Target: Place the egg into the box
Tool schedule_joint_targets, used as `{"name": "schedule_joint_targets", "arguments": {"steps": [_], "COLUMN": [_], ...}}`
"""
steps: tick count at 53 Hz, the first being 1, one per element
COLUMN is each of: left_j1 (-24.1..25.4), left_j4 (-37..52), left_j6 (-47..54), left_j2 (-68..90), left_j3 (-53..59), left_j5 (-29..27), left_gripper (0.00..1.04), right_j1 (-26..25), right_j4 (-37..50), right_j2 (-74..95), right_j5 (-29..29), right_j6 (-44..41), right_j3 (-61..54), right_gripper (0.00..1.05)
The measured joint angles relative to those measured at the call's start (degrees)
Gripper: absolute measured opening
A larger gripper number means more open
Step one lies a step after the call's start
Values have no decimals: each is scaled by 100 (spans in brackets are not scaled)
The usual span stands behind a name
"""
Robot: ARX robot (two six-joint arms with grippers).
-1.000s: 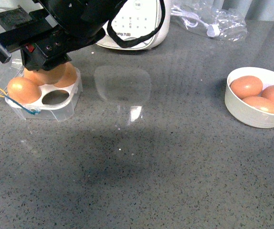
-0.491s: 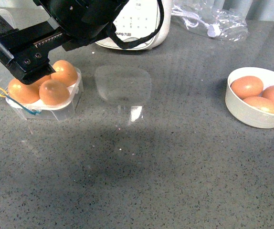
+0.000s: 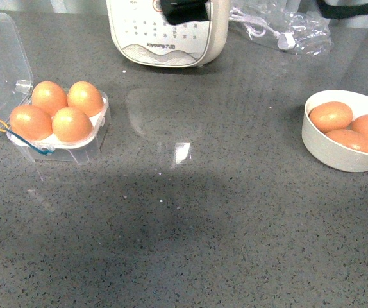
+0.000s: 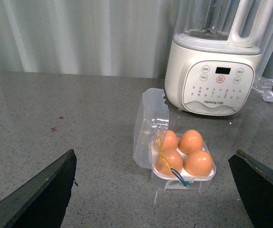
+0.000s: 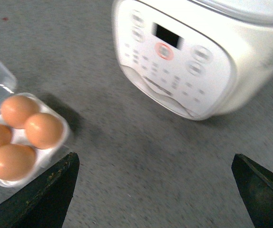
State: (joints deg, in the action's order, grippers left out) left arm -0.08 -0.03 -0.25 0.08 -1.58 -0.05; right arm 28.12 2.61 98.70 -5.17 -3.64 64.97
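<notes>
The left claw (image 4: 153, 152) and right claw (image 5: 155, 155) both gape wide, holding nothing. Below and ahead of them, the smooth orange-brown egg (image 3: 72, 124) sits in the clear plastic four-hollow box (image 3: 84, 149), every hollow full. Placing looks done; the next move likely only calls for pulling clear.

The grey speckled desk (image 3: 190, 244) is carrying four things. The clear box (image 3: 75, 146) is sitting toward the left, with its lid standing open on its left side. A white kitchen appliance (image 3: 168, 38) is standing at the back, and a crumpled clear plastic bag (image 3: 286, 29) is lying just to its right. A round white bowl (image 3: 328, 151) is resting near the right edge, well apart from the box.
</notes>
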Motion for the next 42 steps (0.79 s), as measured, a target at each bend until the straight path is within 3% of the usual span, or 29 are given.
{"name": "schedule_joint_targets", "arguments": {"steps": [9,24,42], "left_j1": [0,0,0], "left_j4": [0,0,0], "left_j6": [0,0,0], "left_j2": [0,0,0], "left_j3": [0,0,0], "left_j5": [0,-2,-2], "left_gripper": [98,98,98], "right_j1": [-487,-1084,-1484], "right_j4": [688,1681,2258], "right_j2": [-916,-2065,-4162], "right_j5": [1040,2267,2955], "right_j6": [348,678,745], "right_j3": [-1224,-2708,-4483], "right_gripper": [97,97,97]}}
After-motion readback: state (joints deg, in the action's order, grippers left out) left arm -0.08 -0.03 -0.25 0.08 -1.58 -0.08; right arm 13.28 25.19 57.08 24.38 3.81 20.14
